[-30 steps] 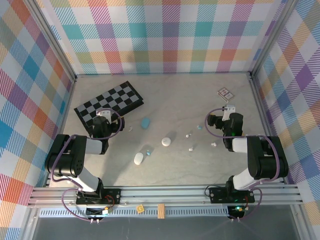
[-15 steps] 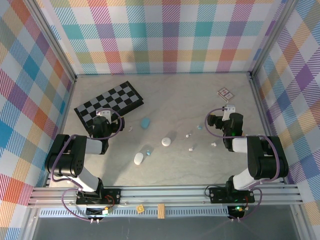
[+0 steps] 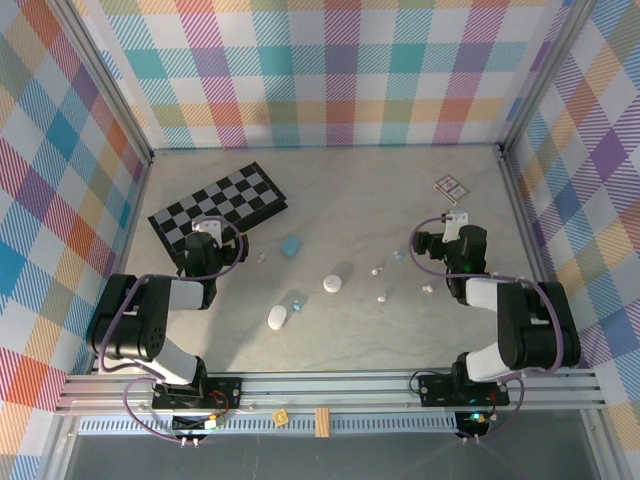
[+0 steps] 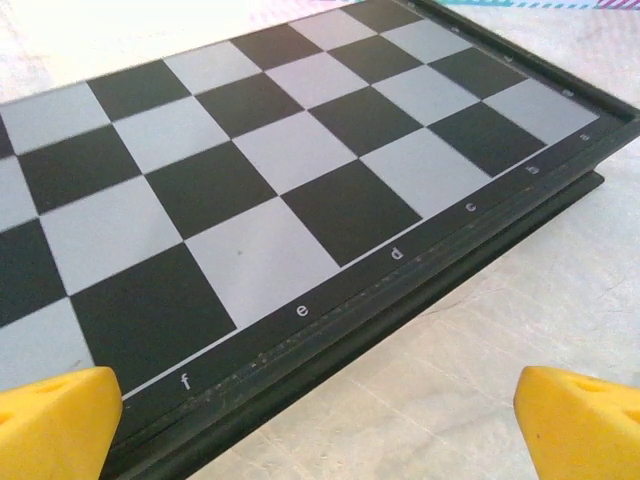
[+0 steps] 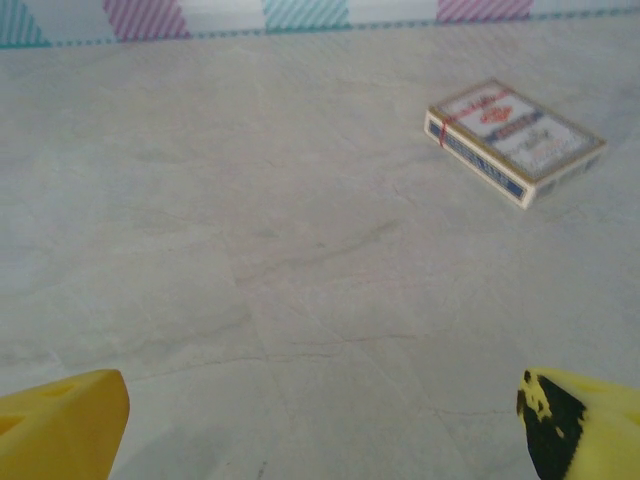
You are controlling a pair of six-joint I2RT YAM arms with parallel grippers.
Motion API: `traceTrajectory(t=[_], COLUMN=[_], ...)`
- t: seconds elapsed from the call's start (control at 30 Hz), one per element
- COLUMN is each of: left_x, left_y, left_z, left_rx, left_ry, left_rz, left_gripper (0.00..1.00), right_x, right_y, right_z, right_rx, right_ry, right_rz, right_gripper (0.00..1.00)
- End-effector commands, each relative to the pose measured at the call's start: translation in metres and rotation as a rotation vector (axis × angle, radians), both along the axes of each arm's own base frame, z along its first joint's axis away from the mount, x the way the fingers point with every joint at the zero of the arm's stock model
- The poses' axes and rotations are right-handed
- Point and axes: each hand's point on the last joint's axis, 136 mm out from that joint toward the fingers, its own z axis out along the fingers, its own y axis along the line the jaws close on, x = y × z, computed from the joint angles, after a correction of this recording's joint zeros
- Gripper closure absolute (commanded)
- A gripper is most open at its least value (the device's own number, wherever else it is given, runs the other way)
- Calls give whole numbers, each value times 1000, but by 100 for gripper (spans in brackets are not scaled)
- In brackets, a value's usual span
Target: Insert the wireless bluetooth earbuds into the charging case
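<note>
While earbuds lie scattered, the right tool gapes.

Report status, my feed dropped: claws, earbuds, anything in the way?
Left claw open, empty, at chessboard edge. Right claw open, empty, facing card deck. Earbuds loose on table among cases. No obstruction seen.

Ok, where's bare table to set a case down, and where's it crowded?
Bare: the far stretch between the chessboard and the card box, and the near strip right of the nearest white case. Crowded: the middle, where earbuds lie scattered.
</note>
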Motion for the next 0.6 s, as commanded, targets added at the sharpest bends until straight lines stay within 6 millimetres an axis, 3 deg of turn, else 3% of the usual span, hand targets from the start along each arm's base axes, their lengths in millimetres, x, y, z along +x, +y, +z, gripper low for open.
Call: traceTrajectory(t=[0.0,0.2,0.37,0.43,0.57], left_x=[-1,-21,-45,-59,-99], left_y=[-2,-13,-46,-60,-81], left_z=[39,76,92,90,82], left_rx=[53,42,-43,-34,19], left_ry=[-59,-40,60,126,259], left_rz=[28,68,16,-14,-65], left_gripper=[0,0,0,0,0], right_x=[-7,-27,-56,-67,-74], right_y=[23,67,127,146,162], right_z=[25,58,71,71,73], right_rx=[-43,-92,-97,-111,-86], right_ry=[-25,-66,-45,-26,-25], right_rz=[96,264,531,614,666], right_gripper=[1,1,1,1,1])
